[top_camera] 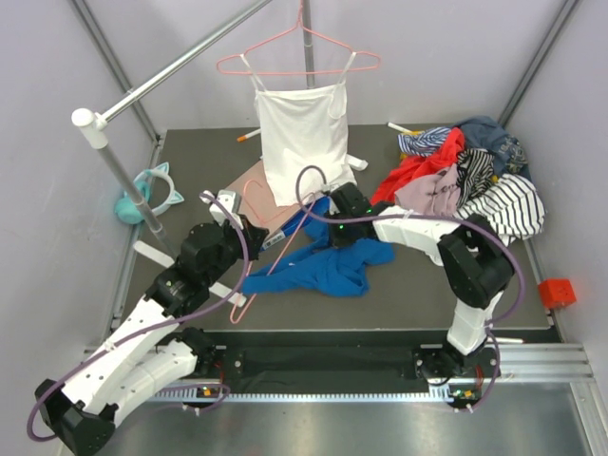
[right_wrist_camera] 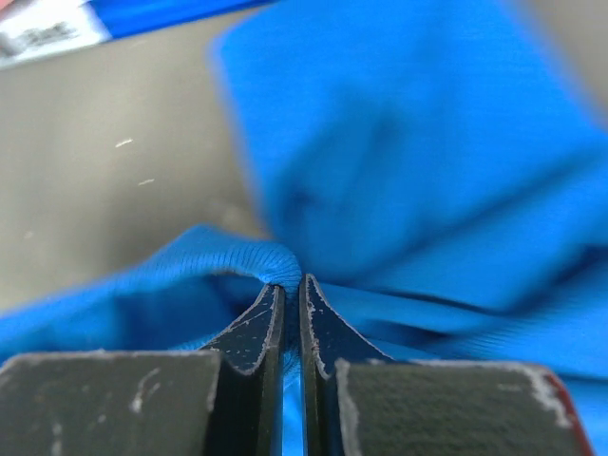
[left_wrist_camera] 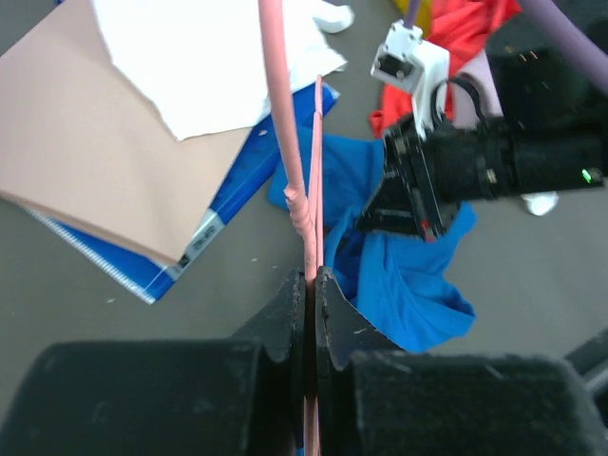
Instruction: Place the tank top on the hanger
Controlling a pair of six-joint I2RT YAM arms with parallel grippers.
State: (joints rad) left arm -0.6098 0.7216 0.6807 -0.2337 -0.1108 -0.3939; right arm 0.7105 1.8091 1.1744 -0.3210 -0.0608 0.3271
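Observation:
The royal-blue tank top [top_camera: 323,271] lies crumpled on the dark table in the middle. It also shows in the left wrist view [left_wrist_camera: 408,280] and fills the right wrist view [right_wrist_camera: 399,142]. The pink wire hanger [top_camera: 285,253] is held slanted above the table, partly over the top's left edge. My left gripper [top_camera: 253,234] is shut on the hanger's wire [left_wrist_camera: 285,142], with the wire running straight between its fingertips [left_wrist_camera: 312,275]. My right gripper [top_camera: 334,237] is shut on a ribbed fold of the tank top, pinched between its fingertips [right_wrist_camera: 292,283].
A white camisole [top_camera: 302,138] hangs on another pink hanger from the rail at the back. A pile of clothes [top_camera: 465,176] lies back right. A brown sheet over a blue notebook [left_wrist_camera: 95,161] lies left of the top. A teal object [top_camera: 147,195] and the rail's post [top_camera: 123,176] stand left.

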